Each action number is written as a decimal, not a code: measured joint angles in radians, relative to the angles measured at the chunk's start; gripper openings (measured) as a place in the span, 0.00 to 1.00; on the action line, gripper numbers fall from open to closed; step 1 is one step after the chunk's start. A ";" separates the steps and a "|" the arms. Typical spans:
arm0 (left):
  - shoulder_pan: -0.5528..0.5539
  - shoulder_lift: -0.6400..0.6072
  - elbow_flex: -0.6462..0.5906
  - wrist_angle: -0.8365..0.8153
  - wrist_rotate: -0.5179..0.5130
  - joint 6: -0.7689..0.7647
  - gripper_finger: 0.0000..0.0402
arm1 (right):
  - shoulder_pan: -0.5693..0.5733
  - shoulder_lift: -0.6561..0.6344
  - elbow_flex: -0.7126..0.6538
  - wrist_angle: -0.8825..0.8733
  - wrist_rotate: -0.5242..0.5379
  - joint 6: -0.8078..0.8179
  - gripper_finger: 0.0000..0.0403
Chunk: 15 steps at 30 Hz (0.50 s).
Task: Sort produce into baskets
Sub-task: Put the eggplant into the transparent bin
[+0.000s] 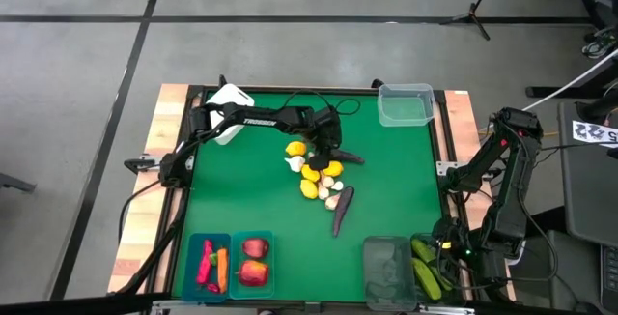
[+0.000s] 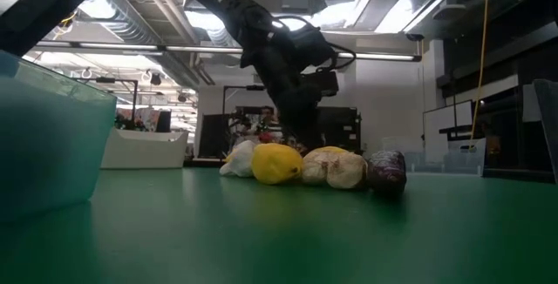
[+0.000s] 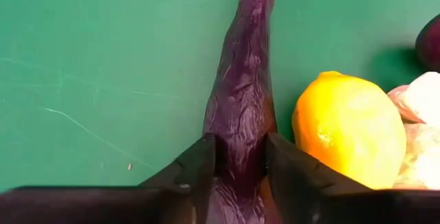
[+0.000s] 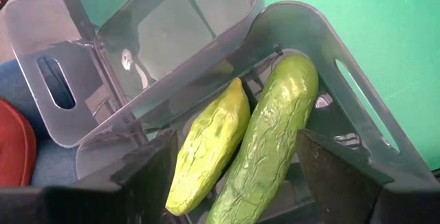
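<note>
Along the table's near edge stand four bins. The left teal bin holds a red pepper and a carrot; the teal bin beside it holds two apples. Further right, one dark-tinted bin looks empty, and the one next to it holds two cucumbers lying side by side. A clear tub sits at the far right corner of the mat with nothing visible in it, and a white box at the far left, partly hidden by the left arm.

Loose produce lies mid-table — lemons, garlic bulbs and one eggplant lying at the near end of the cluster.

The left gripper is down at the far side of that heap, its fingers nearly closed and pressing both sides of a second eggplant, whose thin end stretches away along the mat. A lemon lies just beside the gripped eggplant.

The right gripper hangs over the cucumber bin at the near right corner, fingers spread wide — clamped on nothing, with the cucumbers below between them.
</note>
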 joint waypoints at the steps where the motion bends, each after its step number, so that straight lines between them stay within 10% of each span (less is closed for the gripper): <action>1: 0.000 0.000 0.000 0.001 0.000 0.000 0.25 | 0.000 0.000 0.000 0.000 0.000 0.000 0.73; 8: 0.004 -0.001 0.001 0.014 -0.006 -0.043 0.14 | 0.000 0.000 0.000 -0.001 0.092 -0.022 0.73; 15: 0.011 -0.001 0.053 0.006 -0.035 -0.150 0.13 | 0.000 0.000 0.000 -0.113 0.412 -0.025 0.73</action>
